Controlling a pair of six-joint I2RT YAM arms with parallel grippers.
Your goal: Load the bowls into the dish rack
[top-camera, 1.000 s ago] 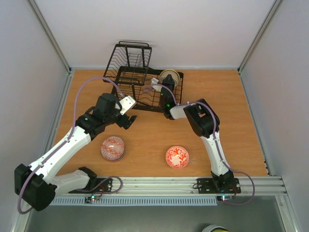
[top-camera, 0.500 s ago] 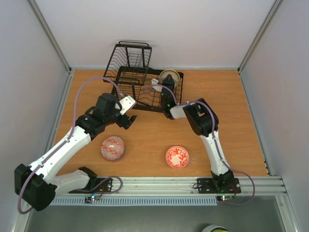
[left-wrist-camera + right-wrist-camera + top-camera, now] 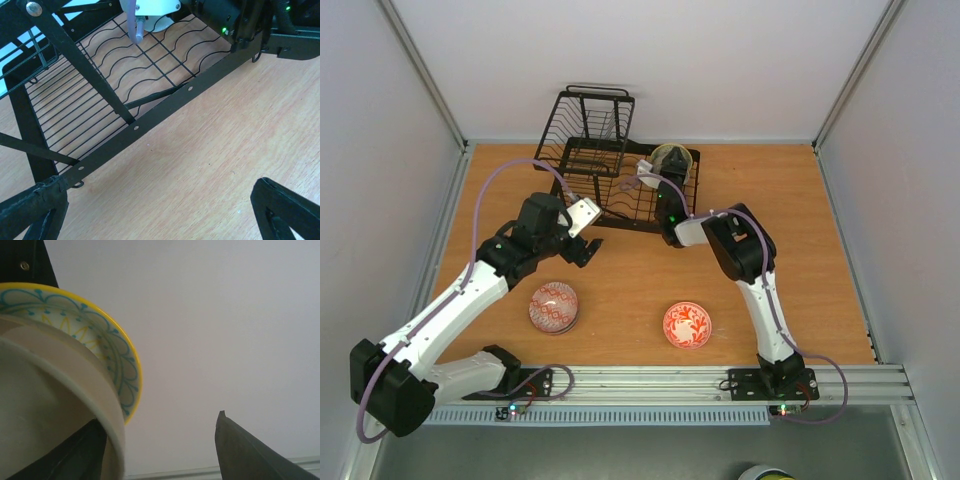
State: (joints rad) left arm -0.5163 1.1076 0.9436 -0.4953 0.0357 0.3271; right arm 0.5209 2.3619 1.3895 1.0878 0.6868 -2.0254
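Note:
The black wire dish rack [image 3: 595, 165] stands at the back of the table. Two bowls lean on edge in its right end [image 3: 672, 157]. In the right wrist view they are a plain pale bowl [image 3: 50, 405] in front and a yellow-rimmed, teal-patterned bowl [image 3: 107, 347] behind. My right gripper [image 3: 160, 452] is open. Its left finger [image 3: 75, 457] lies against the pale bowl's rim and the rim is still between the jaws. A pink-red patterned bowl [image 3: 553, 306] and a red-and-white bowl [image 3: 687, 324] sit on the table in front. My left gripper [image 3: 160, 220] hangs open over bare wood by the rack's front rail [image 3: 150, 117].
Grey walls [image 3: 910, 180] enclose the wooden table [image 3: 790, 230] on three sides. An aluminium rail [image 3: 650, 380] holding both arm bases runs along the near edge. The rack's raised basket [image 3: 595, 115] sits against the back wall.
My right gripper has opened and let go of the pale bowl, which now rests in the rack. The left arm and the two bowls on the table have not moved.

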